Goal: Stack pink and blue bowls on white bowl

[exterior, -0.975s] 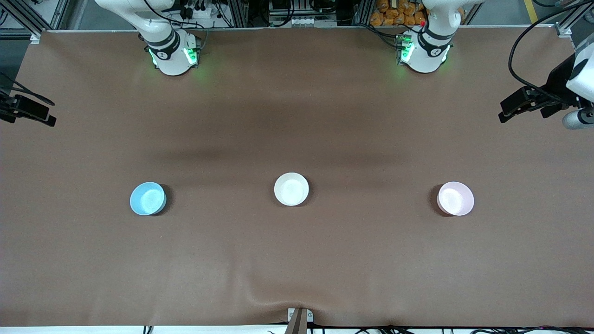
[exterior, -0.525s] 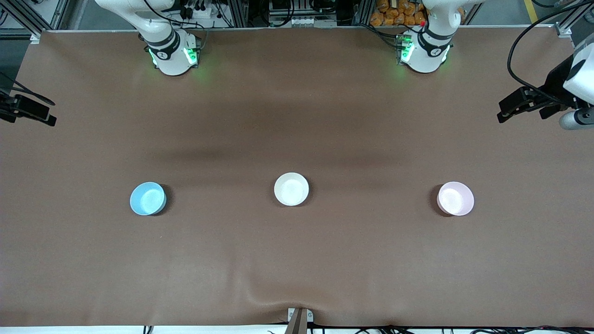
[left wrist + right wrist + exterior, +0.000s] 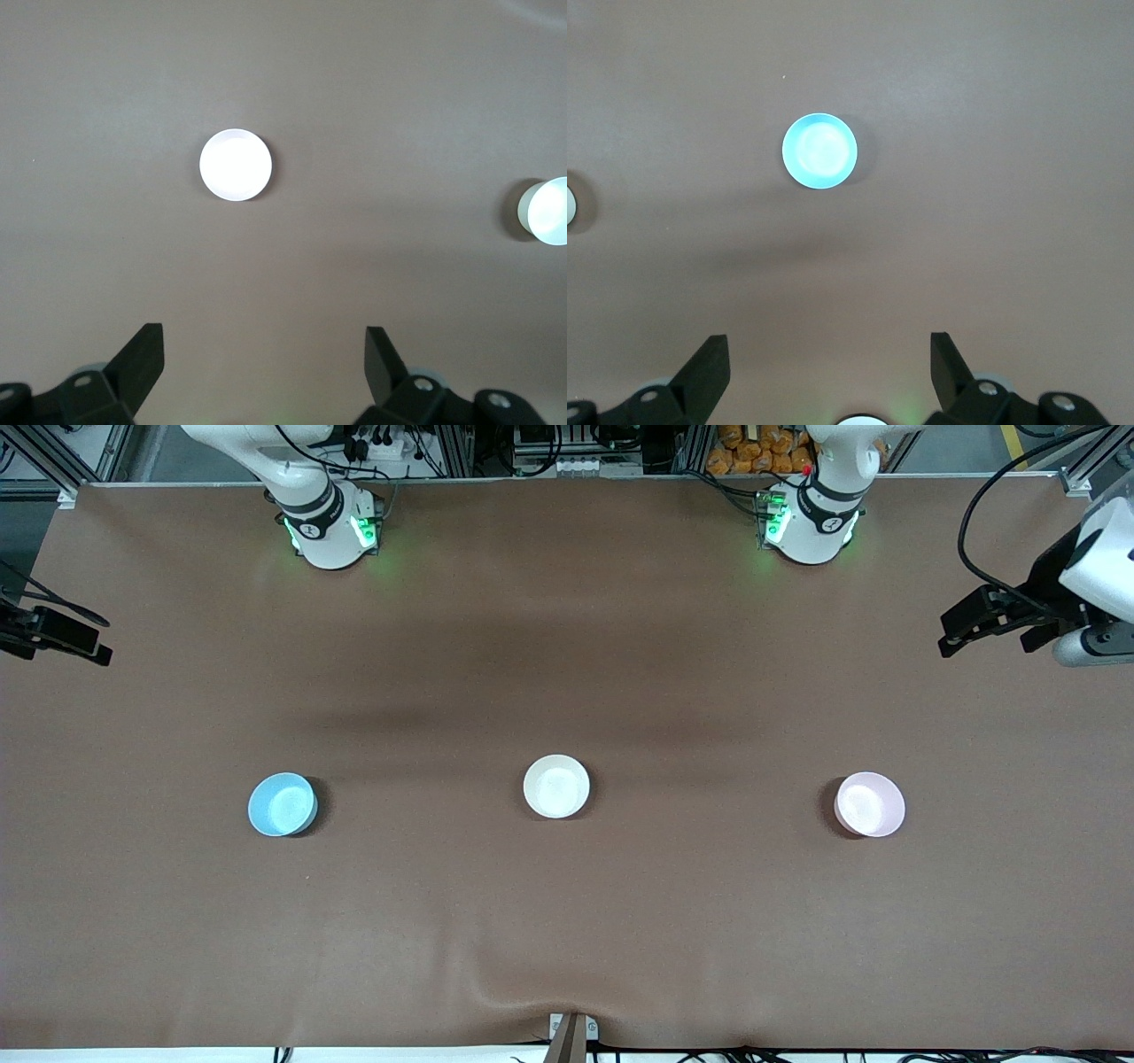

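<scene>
Worktop (image 3: 567,646): brown covering, carrying three small glossy bowls set in a row, well apart from one another, all upright and unstacked. White bowl (image 3: 556,786): middle of the row, slightly farther from the front camera than its neighbours. Blue bowl (image 3: 282,804): toward the right arm's end of the worktop, standing alone. Pink bowl (image 3: 870,804): toward the left arm's end, standing alone. Left pincer (image 3: 961,624): up in the air over the worktop's edge at the left arm's end, fingers (image 3: 142,359) spread wide, holding nothing; its wrist view looks down on the pink bowl (image 3: 235,166). Right pincer (image 3: 75,642): over the worktop's edge at the right arm's end, fingers (image 3: 707,365) likewise spread, holding nothing; its wrist view looks down on the blue bowl (image 3: 819,150).
</scene>
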